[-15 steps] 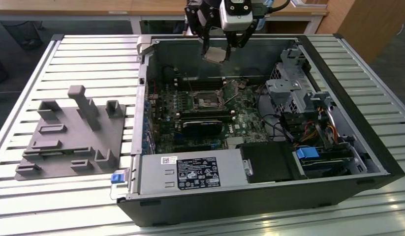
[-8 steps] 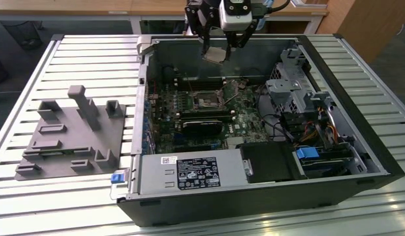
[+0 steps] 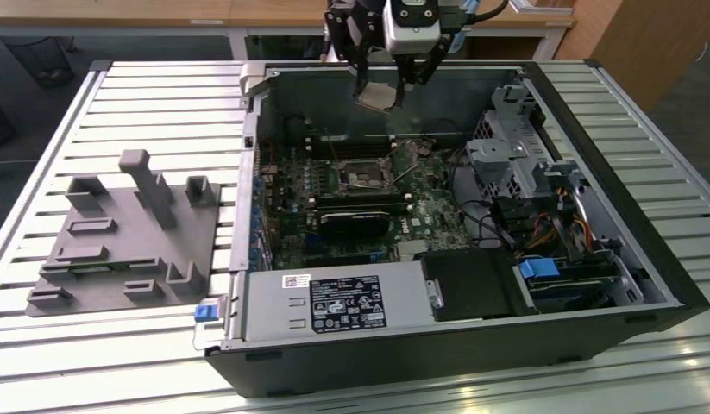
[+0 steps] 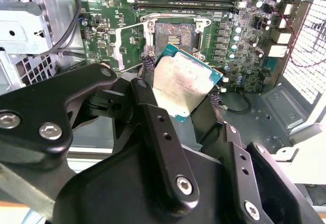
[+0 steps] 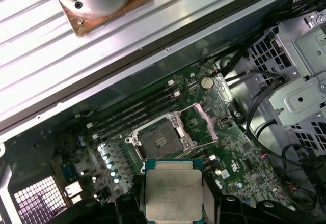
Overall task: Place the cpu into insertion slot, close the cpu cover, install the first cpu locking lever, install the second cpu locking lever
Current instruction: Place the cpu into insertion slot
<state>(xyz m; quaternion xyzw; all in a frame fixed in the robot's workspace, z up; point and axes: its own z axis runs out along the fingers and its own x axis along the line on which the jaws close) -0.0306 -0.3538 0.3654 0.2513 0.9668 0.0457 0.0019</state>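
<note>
Cpu (image 3: 378, 97) up in the air, not in its place yet. Was pinched on 2 sides by the black fingers (image 3: 361, 69) of the gripper (image 3: 386, 86), which pressed tight on it. Was tilted a bit in the exterior view. Showed a pale flat face with a blue-green edge in both wrist views. Hung over the far part of the open computer case (image 3: 631, 259), above the green board (image 3: 436, 207) and apart from it.

Down on that board, saw the insertion slot (image 5: 158, 141): a small square with a dark middle and a grey rim. Lay uncovered, below the cpu and not touching it. Had the cpu cover (image 5: 206, 122) swung open just beside it, a thin grey frame with a big window. Saw long black memory slots (image 5: 132, 112) running along 1 side of the slot, and a black block (image 3: 355, 222) just past them.

Outside the case, saw a table (image 3: 102, 362) made of shiny metal slats. Held the case, and also a grey tray (image 3: 124, 233) with posts sticking up, on the exterior view's left, well apart from the gripper.
</note>
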